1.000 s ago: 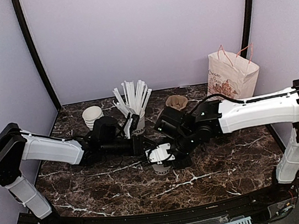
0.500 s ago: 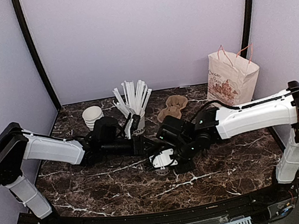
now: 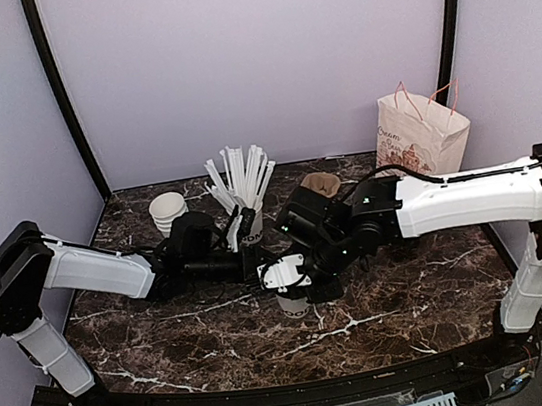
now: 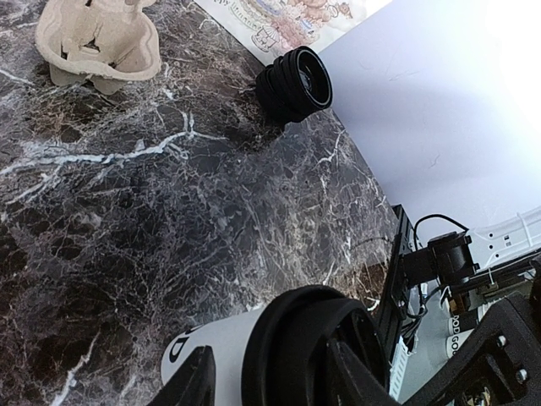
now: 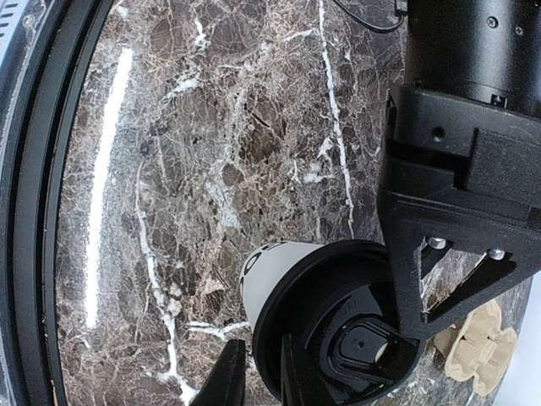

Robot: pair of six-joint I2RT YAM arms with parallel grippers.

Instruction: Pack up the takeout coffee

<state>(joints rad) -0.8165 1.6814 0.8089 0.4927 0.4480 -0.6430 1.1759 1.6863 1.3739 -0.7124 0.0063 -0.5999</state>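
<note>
The takeout coffee (image 3: 290, 304), a white paper cup (image 5: 272, 272) with dark lettering and a black lid (image 5: 338, 330), stands upright on the marble between both arms. My left gripper (image 4: 270, 372) reaches in from the left. Its fingers (image 4: 193, 381) press the cup's sides just under the lid, so it is shut on the cup. My right gripper (image 5: 262, 372) hangs over the lid's near edge with its jaws a narrow gap apart, astride the rim. In the top view the right gripper (image 3: 294, 278) covers most of the cup.
A printed paper bag (image 3: 418, 137) stands at the back right. A cardboard cup carrier (image 3: 321, 184) lies behind the right arm, with a stack of black lids (image 4: 296, 82) by the bag. Stacked white cups (image 3: 167, 210) and a cup of straws (image 3: 241, 192) stand back left.
The right arm dipped toward the cup half a second ago and has drawn back up a little. Its jaws have parted slightly at the lid's rim. The left gripper has stayed on the cup.
</note>
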